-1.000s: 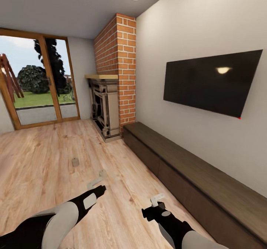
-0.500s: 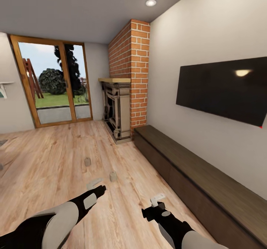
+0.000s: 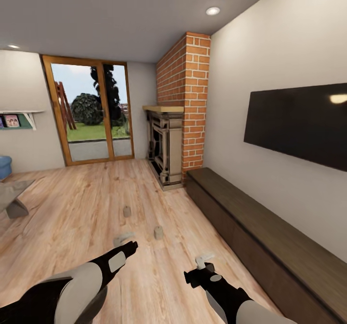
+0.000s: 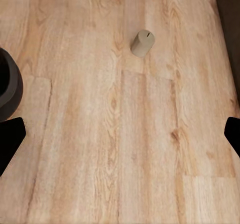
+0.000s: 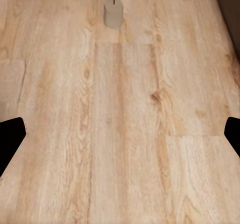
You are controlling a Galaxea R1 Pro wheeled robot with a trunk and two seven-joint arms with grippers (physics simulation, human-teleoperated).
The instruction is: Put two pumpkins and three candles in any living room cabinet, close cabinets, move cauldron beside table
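On the floor (image 3: 72, 218), two candles (image 3: 126, 211); wrists catch one.

Bright, even daylight from the glass doors (image 3: 91, 116); ceiling spotlight (image 3: 212, 11) glares on the television (image 3: 301, 124).

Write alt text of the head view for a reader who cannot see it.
Two small beige candles, one nearer than the other, stand on a wooden floor ahead of the robot's two arms. A long low dark cabinet runs along the right wall under a television, up to a brick fireplace, with glass doors beyond.
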